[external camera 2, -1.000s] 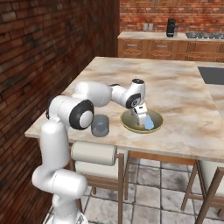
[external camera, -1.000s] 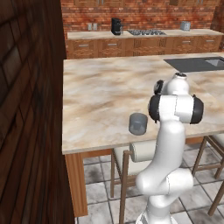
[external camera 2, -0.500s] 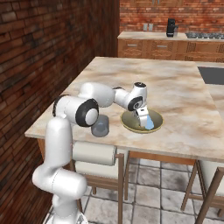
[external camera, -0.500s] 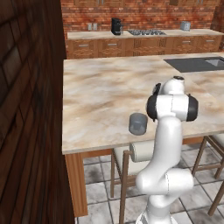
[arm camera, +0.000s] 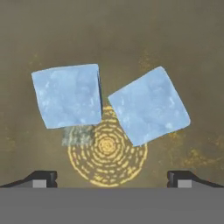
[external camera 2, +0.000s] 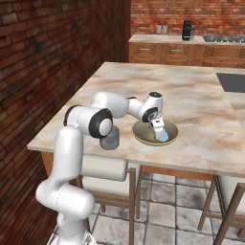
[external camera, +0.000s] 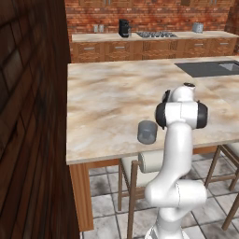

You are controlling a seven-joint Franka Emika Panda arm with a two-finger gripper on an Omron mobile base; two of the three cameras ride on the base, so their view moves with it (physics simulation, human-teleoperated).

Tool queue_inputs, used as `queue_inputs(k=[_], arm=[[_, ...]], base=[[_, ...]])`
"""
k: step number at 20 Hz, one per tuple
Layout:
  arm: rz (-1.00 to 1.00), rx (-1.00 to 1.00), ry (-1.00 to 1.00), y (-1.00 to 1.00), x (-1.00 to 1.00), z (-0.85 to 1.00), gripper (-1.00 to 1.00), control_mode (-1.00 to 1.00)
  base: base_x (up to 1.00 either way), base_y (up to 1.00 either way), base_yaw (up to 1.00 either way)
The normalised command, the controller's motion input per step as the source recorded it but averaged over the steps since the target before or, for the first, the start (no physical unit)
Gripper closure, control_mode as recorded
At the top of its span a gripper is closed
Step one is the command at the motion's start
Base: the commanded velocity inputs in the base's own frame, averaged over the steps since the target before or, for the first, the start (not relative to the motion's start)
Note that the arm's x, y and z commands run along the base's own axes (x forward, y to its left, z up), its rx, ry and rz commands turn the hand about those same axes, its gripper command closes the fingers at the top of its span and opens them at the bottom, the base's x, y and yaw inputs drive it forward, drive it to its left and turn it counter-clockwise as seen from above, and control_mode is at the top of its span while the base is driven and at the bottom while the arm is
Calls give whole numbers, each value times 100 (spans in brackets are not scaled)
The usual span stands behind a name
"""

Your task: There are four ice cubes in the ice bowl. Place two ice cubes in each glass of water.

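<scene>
Lower than a second ago, the gripper [arm camera: 112, 177] now hangs inside the ice bowl [external camera 2: 139, 138], fingers wide apart and empty. Two pale blue, frosty ice cubes [arm camera: 67, 95] lie at 11 and 1 o'clock of its yellow spiral center, corners almost touching; a grey glass [external camera: 147, 132] stands beside.

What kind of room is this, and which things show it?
Most likely a home kitchen, rendered. A marble-look island counter stands in front, a stovetop and a coffee machine sit on wooden cabinets along the brick back wall.
</scene>
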Motion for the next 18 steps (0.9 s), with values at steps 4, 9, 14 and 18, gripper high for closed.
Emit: queue_inputs(k=[4, 9, 14, 18], arm=[[0, 0, 0, -1, 29, -17, -100, -100], [-1, 0, 0, -9, 24, -19, -100, -100], [0, 0, 0, -8, 23, -16, -100, -100], [-1, 0, 0, -12, 21, -11, -100, -100]], base=[[0, 0, 0], [0, 0, 0], [0, 0, 0], [0, 0, 0]])
